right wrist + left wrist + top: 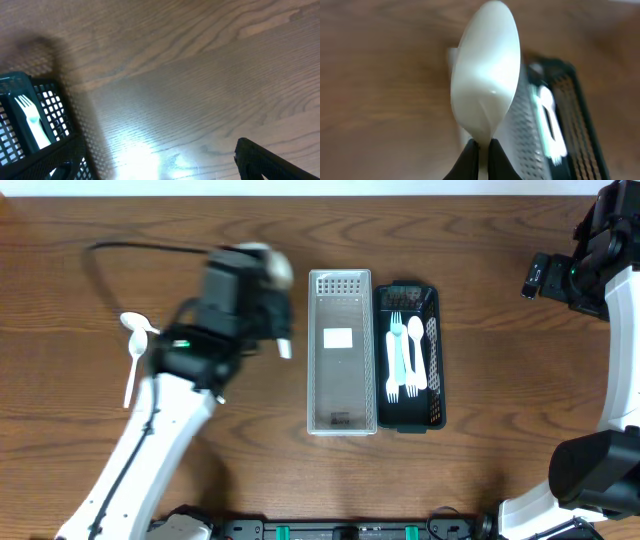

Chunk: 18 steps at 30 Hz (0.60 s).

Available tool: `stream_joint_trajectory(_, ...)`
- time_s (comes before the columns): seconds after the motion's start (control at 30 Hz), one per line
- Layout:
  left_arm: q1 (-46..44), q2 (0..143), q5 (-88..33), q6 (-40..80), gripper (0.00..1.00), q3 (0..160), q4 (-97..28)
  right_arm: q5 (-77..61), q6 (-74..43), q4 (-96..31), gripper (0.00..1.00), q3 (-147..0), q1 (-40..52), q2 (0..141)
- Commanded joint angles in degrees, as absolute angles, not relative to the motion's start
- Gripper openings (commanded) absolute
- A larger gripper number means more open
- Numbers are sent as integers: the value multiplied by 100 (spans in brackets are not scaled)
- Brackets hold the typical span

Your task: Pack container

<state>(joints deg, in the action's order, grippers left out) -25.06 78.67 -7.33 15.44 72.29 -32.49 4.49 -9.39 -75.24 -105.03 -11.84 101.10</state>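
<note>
Two containers stand side by side in the middle of the worktop: a clear tray on the left and a black mesh basket just beside it on the right. A white label lies in the tray, its writing too small to read. Pale forks lie lengthwise in the basket.

The left end effector is pinched tight on the neck of a white spoon, blurred, above the worktop just left of the tray. A second spoon lies flat at the far left.

The right end effector hangs well right of the basket. It is wide open.
</note>
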Motion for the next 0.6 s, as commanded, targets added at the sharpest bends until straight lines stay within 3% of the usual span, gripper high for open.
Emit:
stream_joint_trajectory(0.0,-2980,8329,-711,1050,5,7214,-3070,443,-851,-7546,99,-10490,-1188,10079)
stream_joint_trajectory(0.43,-3474,9970,-707,567,7,7214,-3046,445,-851,-7612,99,-10490,-1188,10079)
stream_joint_trajectory(0.47,-3474,9977,-707,471,13,7214,-3048,445,-851,-7612,99,-10490,-1188,10079)
stream_joint_trajectory(0.53,-3474,9977,-705,425,53,7214,-3030,445,-851,-7612,99,-10490,-1188,10079)
stream_joint_trajectory(0.57,-3474,9966,-705,386,56,7216,-3030,445,-849,-7609,99,-10490,-1188,10079)
